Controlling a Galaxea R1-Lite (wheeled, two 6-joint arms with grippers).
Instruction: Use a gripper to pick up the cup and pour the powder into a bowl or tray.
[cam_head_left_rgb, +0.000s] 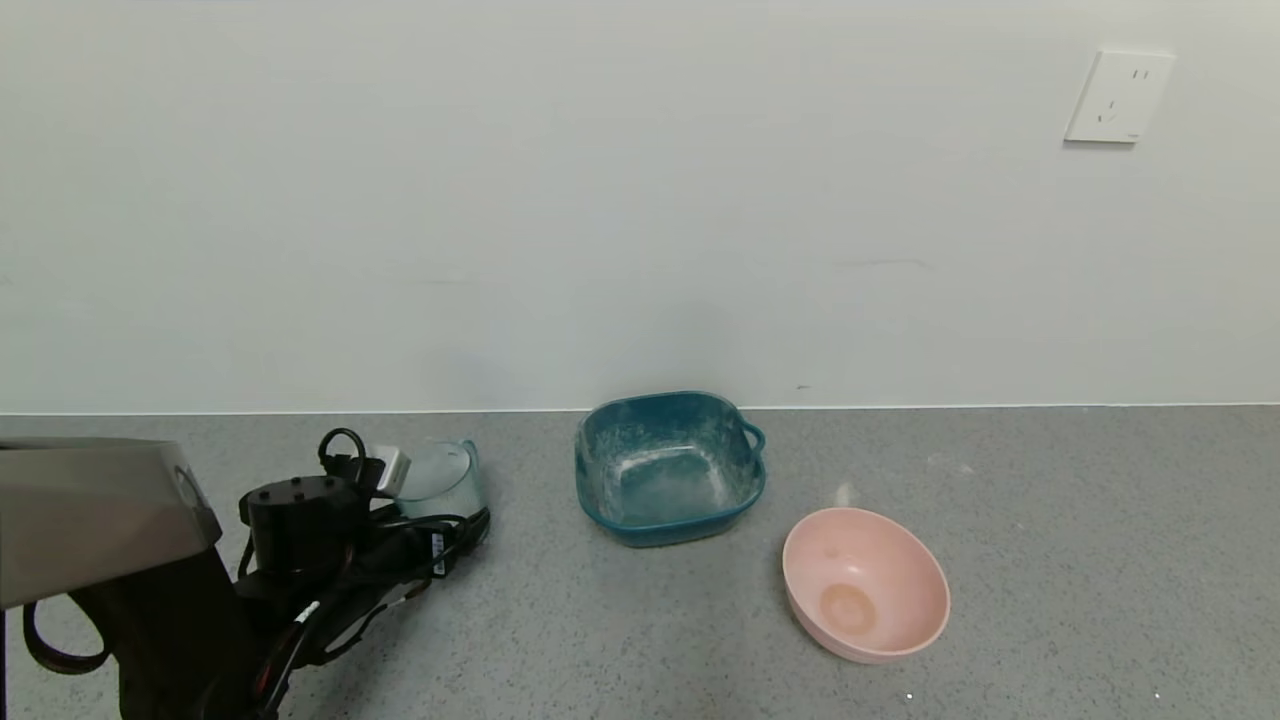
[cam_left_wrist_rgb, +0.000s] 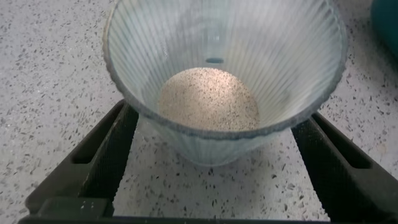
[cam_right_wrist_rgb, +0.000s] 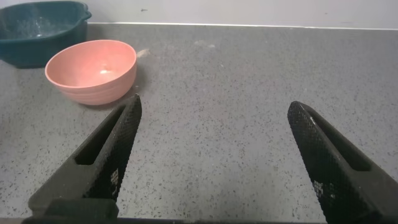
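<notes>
While standing upright on the tabletop (cam_head_left_rgb: 1000, 600) at far left, cup (cam_left_wrist_rgb: 224, 74) sits straight ahead of left gripper (cam_left_wrist_rgb: 214, 155), between its two black fingers (cam_left_wrist_rgb: 102, 155). Spread wide, one finger on each side of the lower cup wall, very close on both sides but contact not clear in the left wrist view; no sign of lift, base apparently down on the grey speckled surface. Inside the cup, powder (cam_left_wrist_rgb: 208, 99) in a small pale heap at the bottom, nothing spilled around. In the head view, cup (cam_head_left_rgb: 440, 482) only partly visible just beyond the black wrist and cables of the left gripper (cam_head_left_rgb: 440, 530), farther from the robot than the wrist.

Key relation for the next move: teal bowl (cam_head_left_rgb: 668, 468) to the right of cup, apart from it, bare tabletop between, no obstacle on that line. Pink bowl (cam_head_left_rgb: 865, 583) farther right and nearer, not the target. So likely close on cup, lift, carry rightward, tip over the teal rim; cup ribbed and thin-walled, probably needs a gentle squeeze.

Left arm clearly nearer. Right gripper (cam_right_wrist_rgb: 214, 162) idle, out of the head view, wide apart and holding nothing above bare tabletop, off to the right of the pink bowl (cam_right_wrist_rgb: 91, 70), with the teal bowl (cam_right_wrist_rgb: 40, 28) beyond it.
</notes>
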